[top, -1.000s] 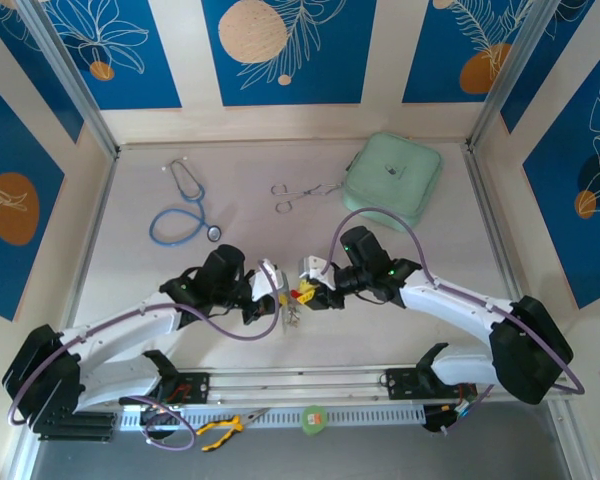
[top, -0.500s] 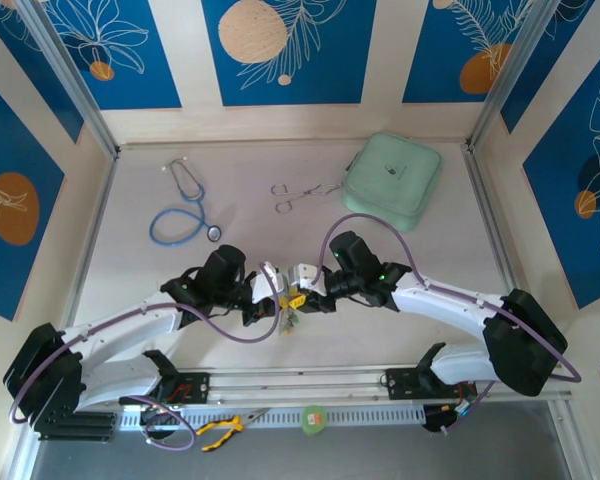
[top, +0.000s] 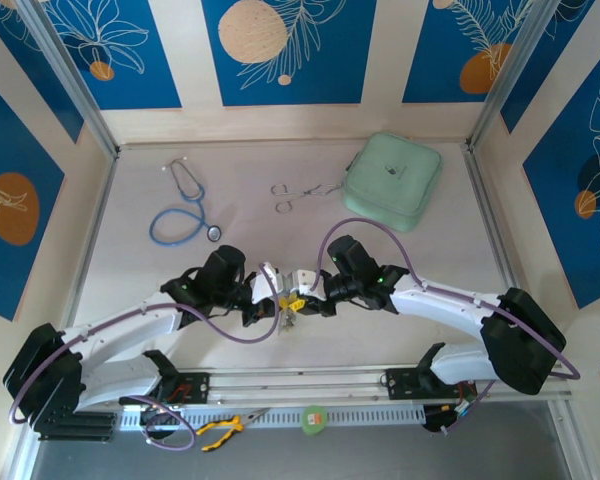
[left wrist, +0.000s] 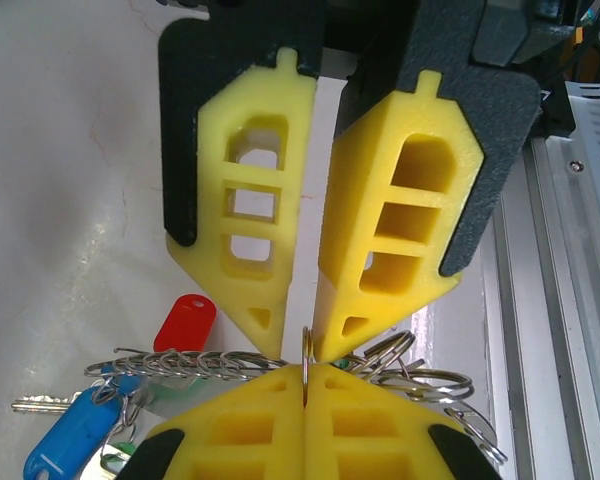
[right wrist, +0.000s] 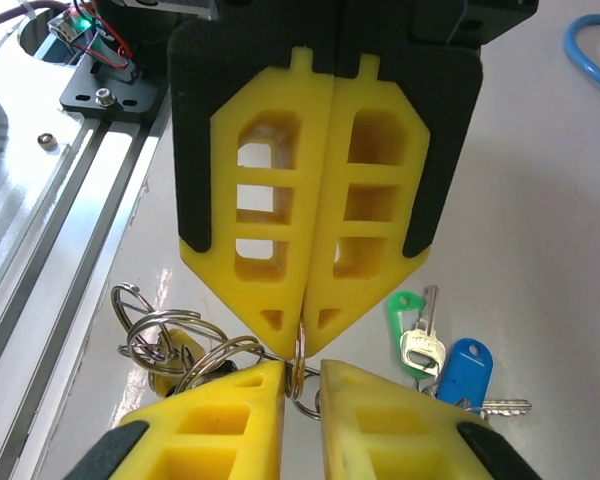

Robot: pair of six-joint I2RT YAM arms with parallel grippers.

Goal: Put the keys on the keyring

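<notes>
Clamping flat together, the left gripper (right wrist: pixel 303 322) pinched the keyring (left wrist: pixel 305 362), a thin metal loop seen edge-on, in its ribbed yellow foam pads (left wrist: pixel 260 420), between the arms near the front of the pale table (top: pixel 130 270). Wire split rings (left wrist: pixel 190 362) fanned beside it, carrying the keys (left wrist: pixel 65 445) with glossy blue, red and green plastic heads. Facing it, the right gripper (left wrist: pixel 300 345) had its wedge-shaped jaws narrowly parted around the same loop.
</notes>
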